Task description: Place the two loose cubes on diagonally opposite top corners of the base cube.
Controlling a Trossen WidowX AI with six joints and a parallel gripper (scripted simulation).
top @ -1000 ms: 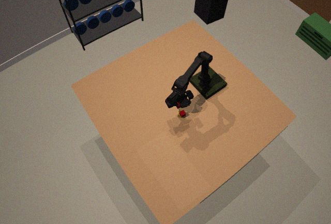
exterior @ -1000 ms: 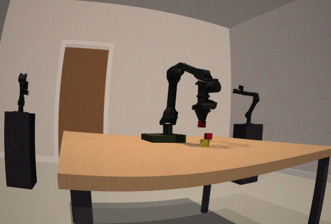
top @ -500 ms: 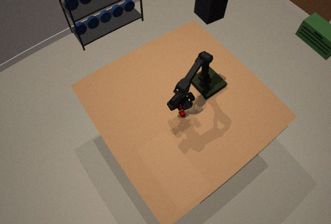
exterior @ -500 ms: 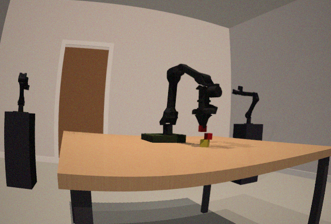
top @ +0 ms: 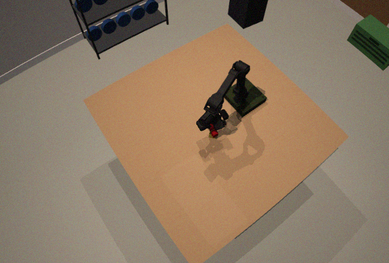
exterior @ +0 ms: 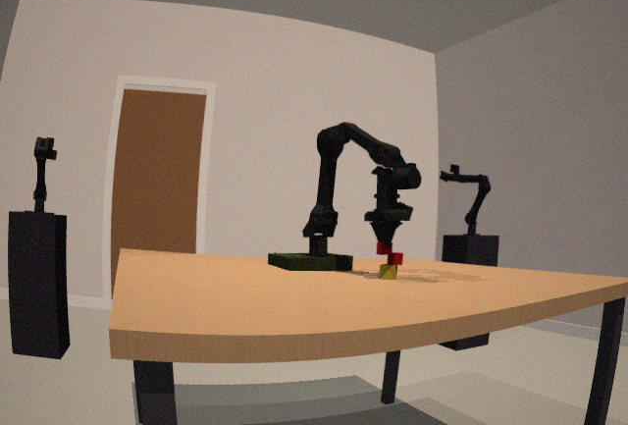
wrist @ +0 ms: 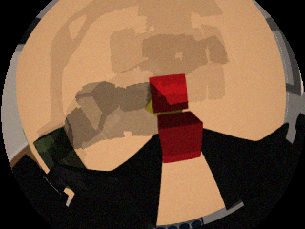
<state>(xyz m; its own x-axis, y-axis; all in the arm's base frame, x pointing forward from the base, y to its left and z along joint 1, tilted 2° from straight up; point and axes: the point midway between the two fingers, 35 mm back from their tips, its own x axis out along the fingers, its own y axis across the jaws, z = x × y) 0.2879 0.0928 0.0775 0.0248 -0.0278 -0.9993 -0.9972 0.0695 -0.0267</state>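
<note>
The yellow base cube (top: 210,135) (exterior: 388,272) (wrist: 151,107) stands on the table, mostly hidden from above. One red cube (top: 214,133) (exterior: 395,258) (wrist: 169,91) rests on its top, over the right side in the exterior view, and looks level. My gripper (exterior: 384,244) (wrist: 178,135) points down and is shut on the other red cube (top: 211,126) (exterior: 381,248) (wrist: 180,142). In the exterior view the held cube hangs above the base cube's left part, with space beneath it, up and left of the resting cube. Whether the two red cubes touch is unclear.
The arm's dark green base plate (top: 251,104) (exterior: 304,262) (wrist: 59,148) is on the wooden table (top: 151,103) (exterior: 228,303). A shelf rack with blue round items, dark pedestals and a green box stand beyond the table. Arm shadows fall around the cubes.
</note>
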